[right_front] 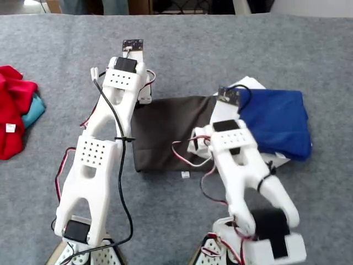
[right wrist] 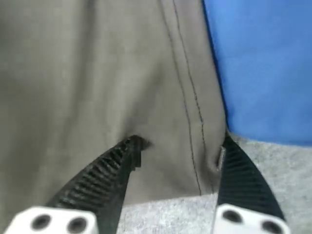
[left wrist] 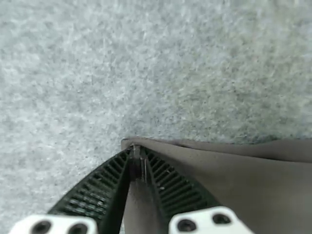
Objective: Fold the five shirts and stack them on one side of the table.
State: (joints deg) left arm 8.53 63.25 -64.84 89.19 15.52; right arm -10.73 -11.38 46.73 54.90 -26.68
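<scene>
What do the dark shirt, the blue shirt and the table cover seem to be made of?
The dark shirt looks like soft matte cloth, probably cotton; a double line of stitching runs along it. The blue shirt looks like similar matte cloth, with soft rounded folds. The table cover looks like grey felt or low-pile carpet, fuzzy and speckled.

Table cover point(right_front: 309, 49): grey felt, fuzzy, matt. Brown shirt point(right_front: 165, 132): smooth matt cloth, stitched seam. Blue shirt point(right_front: 276, 121): smooth cloth. Arm shells point(right_front: 83, 193): smooth white plastic. Left gripper point(left wrist: 136, 153): black ribbed plastic.
</scene>
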